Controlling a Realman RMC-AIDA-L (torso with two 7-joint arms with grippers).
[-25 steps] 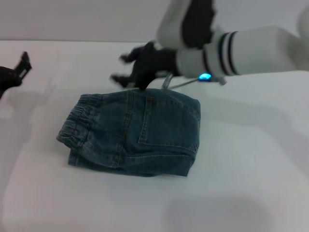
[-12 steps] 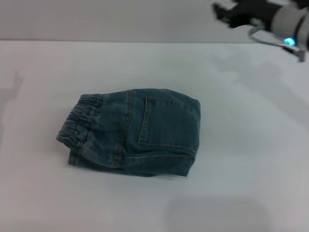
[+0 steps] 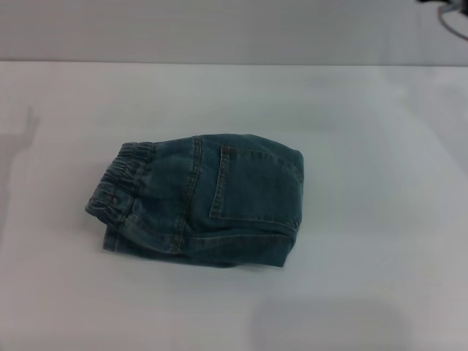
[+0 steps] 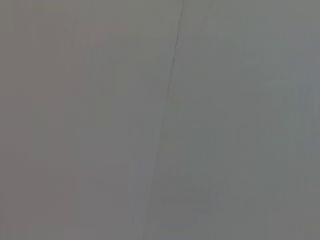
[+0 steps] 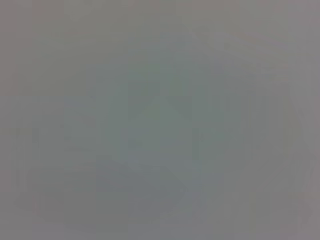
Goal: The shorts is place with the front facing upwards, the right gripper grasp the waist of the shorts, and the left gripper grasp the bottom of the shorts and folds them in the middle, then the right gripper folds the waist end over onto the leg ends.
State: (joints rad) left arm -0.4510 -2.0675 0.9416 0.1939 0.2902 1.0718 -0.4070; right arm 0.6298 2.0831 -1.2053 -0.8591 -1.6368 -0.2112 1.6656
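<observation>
Shorts [image 3: 201, 201] folded on bare white table [image 3: 365, 219].

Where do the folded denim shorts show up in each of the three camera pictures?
Head view: the shorts lie folded left of centre on the white table, elastic waistband toward the left, pocket up.
Left wrist view: not in it; only a plain grey surface with a thin line.
Right wrist view: not in it; only blank grey.
Shared landmark: none can be made out.

A white table [image 3: 365, 219] fills the scene from near to far. Behind its far edge stands a grey wall [image 3: 183, 29].
</observation>
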